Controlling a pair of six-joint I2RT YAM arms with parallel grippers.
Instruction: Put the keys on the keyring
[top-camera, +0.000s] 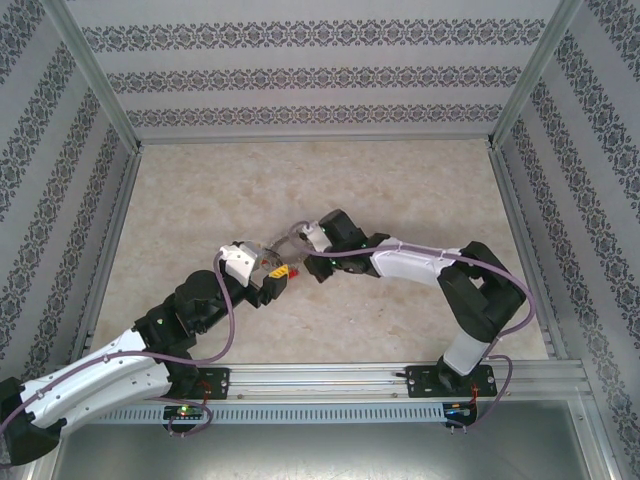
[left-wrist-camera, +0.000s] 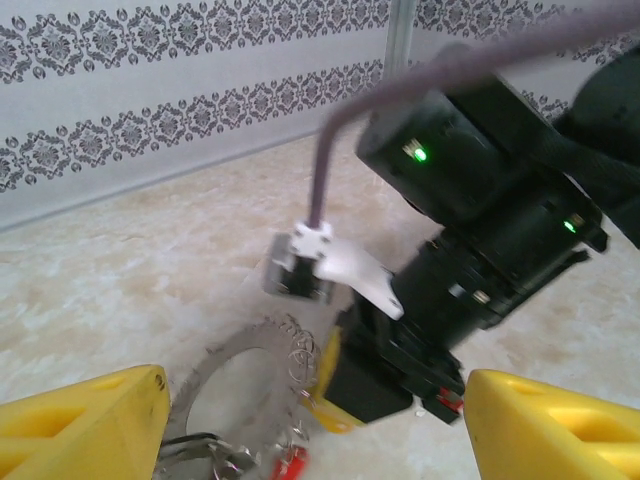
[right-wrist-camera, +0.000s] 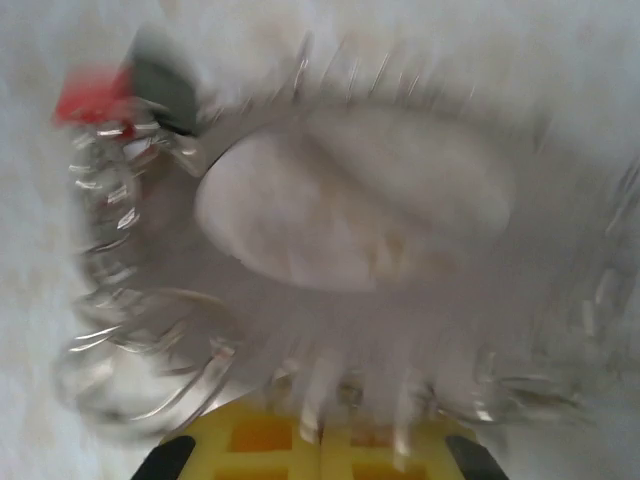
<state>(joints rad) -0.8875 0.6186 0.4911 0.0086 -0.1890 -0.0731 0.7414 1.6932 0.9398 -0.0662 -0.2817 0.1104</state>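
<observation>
**Papered walls around a pale, marbled worktop**

The worktop is a beige, marbled slab under even light with soft shadows. Three walls close it in: a back wall, a left wall and a right wall. All are papered white with horizontal bands of dark grey damask ornament. Slim silvery metal posts stand at the two back corners. A slotted aluminium rail runs along the near edge, and a plain grey metal sheet lies below it.
</observation>
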